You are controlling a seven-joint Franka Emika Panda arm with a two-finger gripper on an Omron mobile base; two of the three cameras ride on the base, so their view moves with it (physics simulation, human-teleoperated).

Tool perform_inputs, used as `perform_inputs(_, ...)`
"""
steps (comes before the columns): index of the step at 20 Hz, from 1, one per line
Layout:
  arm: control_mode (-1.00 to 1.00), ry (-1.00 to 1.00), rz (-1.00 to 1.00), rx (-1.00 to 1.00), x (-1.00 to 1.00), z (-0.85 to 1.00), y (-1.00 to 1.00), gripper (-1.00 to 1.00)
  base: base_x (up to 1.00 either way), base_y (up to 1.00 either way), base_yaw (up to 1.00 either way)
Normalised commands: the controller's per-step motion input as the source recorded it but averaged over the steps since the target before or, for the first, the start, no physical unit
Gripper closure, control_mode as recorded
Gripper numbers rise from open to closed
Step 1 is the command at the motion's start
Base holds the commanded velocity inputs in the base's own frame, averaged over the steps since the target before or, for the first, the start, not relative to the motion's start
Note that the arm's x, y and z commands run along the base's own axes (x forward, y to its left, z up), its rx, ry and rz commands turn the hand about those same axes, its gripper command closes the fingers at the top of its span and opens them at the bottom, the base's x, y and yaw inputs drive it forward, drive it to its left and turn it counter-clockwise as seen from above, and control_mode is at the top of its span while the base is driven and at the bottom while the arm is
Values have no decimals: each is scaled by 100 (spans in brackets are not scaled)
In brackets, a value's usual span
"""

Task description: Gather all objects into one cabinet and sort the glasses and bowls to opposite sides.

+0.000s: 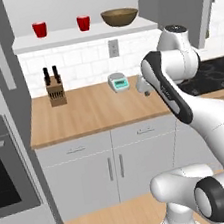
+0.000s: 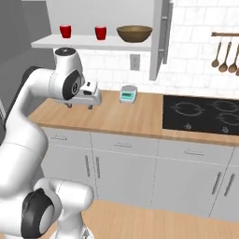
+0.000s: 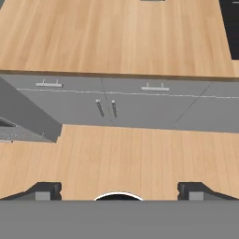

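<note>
Gripper [image 2: 80, 106] jaws wide open, empty, aimed down at cabinet fronts and floor. Cups [image 1: 40, 29] and bowl [image 1: 120, 16] sit well above; rushed reach risks clipping shelf [image 1: 83, 35].

2 red cups [image 1: 40, 29] [image 1: 84, 22] upright, apart, left on cabinet [image 1: 63, 37] slab; wooden bowl [image 1: 120, 16] right.

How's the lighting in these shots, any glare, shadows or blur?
Left base view: flat, even light, no shadow under the shelf. Right base view: sharp, no glare on the dark cooktop. Hand view: the wooden counter looks slightly soft, no glare.
</note>
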Motion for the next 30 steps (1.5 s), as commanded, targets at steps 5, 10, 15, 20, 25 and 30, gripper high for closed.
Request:
perform_inputs(5,100,0,0,0,0,0,0,-100,-4,-2,-1)
perform_inputs(10,100,0,0,0,0,0,0,-100,-6,-23,-27)
perform_inputs(15,100,0,0,0,0,0,0,-100,-11,-27,-57)
perform_inputs(20,100,0,0,0,0,0,0,-100,-5,-20,-57)
perform_inputs(25,100,0,0,0,0,0,0,-100,0,-15,-51)
perform_inputs(30,100,0,0,0,0,0,0,-100,29,-45,-23)
